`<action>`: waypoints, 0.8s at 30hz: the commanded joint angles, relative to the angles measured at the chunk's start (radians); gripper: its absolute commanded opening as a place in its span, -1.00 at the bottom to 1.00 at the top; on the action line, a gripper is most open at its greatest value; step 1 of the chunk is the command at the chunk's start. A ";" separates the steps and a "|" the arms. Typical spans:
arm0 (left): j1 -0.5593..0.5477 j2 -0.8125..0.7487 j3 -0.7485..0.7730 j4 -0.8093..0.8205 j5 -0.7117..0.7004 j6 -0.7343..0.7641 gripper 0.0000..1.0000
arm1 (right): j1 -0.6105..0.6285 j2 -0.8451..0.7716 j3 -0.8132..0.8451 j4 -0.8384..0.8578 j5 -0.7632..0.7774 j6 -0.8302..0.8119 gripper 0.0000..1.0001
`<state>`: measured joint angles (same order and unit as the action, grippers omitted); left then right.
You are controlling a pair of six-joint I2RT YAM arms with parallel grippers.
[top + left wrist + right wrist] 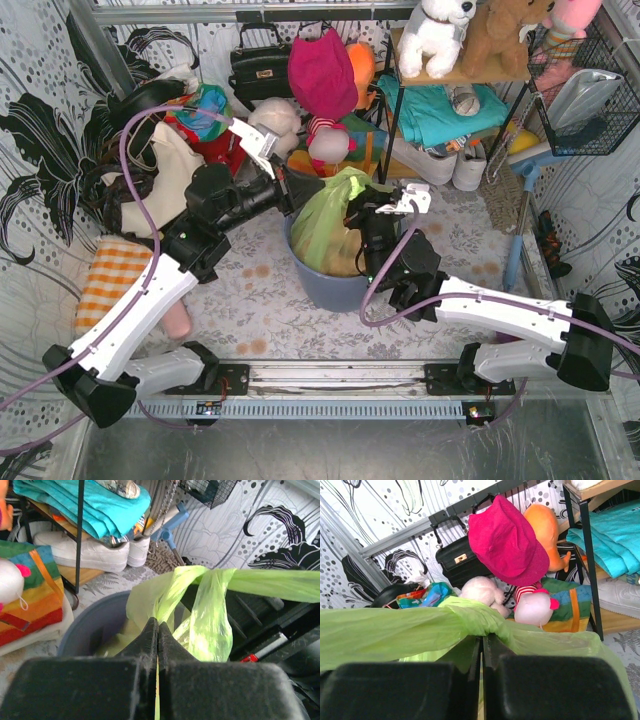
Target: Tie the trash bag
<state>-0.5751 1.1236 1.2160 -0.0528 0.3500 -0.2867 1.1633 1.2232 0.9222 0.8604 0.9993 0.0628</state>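
Observation:
The lime-green trash bag [325, 225] stands in a blue-grey round bin [330, 285] at mid table, tan scraps showing through. Its handle strips are crossed into a knot at the top [350, 180]. My left gripper [300, 192] is shut on one handle strip, just left of the knot; the strip [200, 615] runs out from its jaws. My right gripper [358, 212] is shut on the other strip, right of the knot. The twisted knot [480, 617] sits right above its fingertips, with the strip stretched left and right.
Behind the bin lie a magenta hat [320, 70], soft toys [315, 145], a black handbag [255, 65] and a cream tote [175, 170]. A shelf rack [450, 110] with teal cloth and white shoes stands back right. An orange checked cloth [110, 280] lies left.

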 commanded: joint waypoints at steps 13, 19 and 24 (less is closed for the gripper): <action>0.003 -0.120 -0.109 0.094 0.243 -0.063 -1.00 | -0.031 0.077 0.081 0.113 -0.129 0.041 -1.00; -0.002 -0.124 -0.144 0.110 0.313 -0.073 -1.00 | -0.057 0.090 0.091 0.136 -0.197 0.083 -1.00; -0.010 -0.112 -0.146 0.080 0.335 -0.059 -1.00 | -0.073 0.089 0.073 0.186 -0.313 0.128 -1.00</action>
<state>-0.5762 1.0172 1.0748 -0.0010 0.6182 -0.3439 1.1088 1.3136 0.9752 0.9447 0.7940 0.1329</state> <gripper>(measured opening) 0.008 0.003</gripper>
